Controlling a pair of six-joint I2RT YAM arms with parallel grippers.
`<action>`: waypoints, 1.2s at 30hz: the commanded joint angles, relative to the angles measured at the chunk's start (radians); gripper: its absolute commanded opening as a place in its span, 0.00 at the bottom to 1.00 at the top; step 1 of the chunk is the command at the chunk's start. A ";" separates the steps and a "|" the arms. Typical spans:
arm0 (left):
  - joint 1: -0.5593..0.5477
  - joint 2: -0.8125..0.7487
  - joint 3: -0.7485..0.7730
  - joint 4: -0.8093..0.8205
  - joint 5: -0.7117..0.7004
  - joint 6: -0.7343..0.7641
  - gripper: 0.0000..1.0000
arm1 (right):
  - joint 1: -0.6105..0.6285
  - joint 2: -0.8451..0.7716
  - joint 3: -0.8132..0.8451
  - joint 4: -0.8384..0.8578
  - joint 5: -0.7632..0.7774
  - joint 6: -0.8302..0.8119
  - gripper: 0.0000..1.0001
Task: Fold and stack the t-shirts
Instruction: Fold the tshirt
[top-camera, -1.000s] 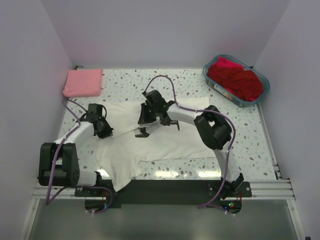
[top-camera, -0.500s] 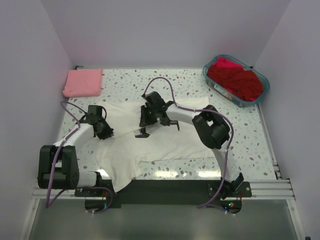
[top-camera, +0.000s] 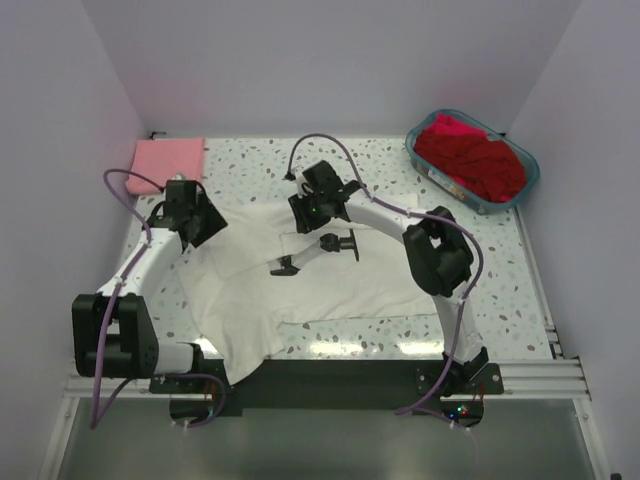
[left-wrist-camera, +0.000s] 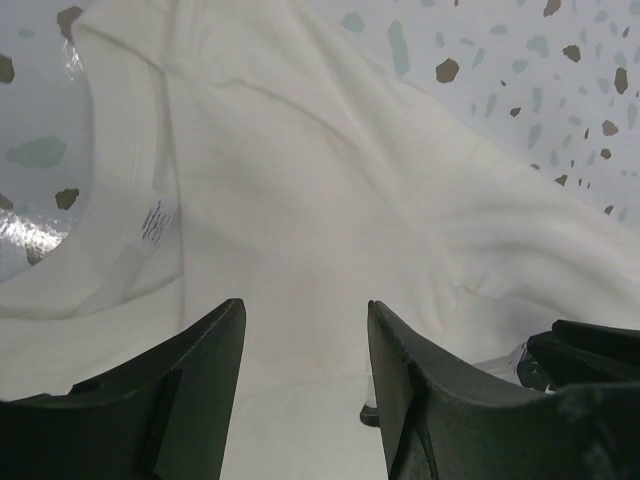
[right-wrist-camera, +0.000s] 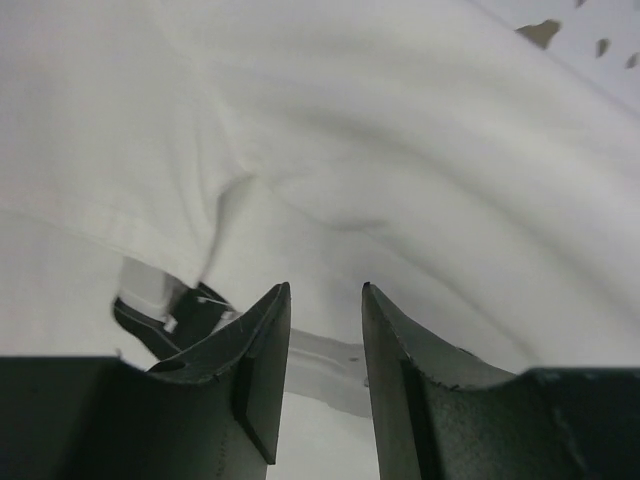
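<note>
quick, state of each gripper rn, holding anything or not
Left gripper: open, holding nothing, over the white t-shirt.
Right gripper: open a little, holding nothing, also over the white t-shirt.

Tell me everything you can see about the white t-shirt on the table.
The white t-shirt is soft, wrinkled cloth, lying partly folded on the speckled table. Bits of a black print show at a fold. Its collar carries a small label. One corner hangs over the near edge. The left gripper and right gripper are open above it.
</note>
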 joint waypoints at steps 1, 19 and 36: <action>-0.003 0.045 0.061 0.038 -0.021 0.066 0.57 | -0.004 -0.061 0.031 -0.091 0.081 -0.357 0.39; -0.003 0.071 0.047 0.017 -0.015 0.123 0.59 | -0.004 0.063 0.118 -0.094 0.173 -0.548 0.33; -0.003 0.058 0.023 0.008 -0.018 0.133 0.59 | -0.006 0.114 0.118 -0.110 0.165 -0.572 0.23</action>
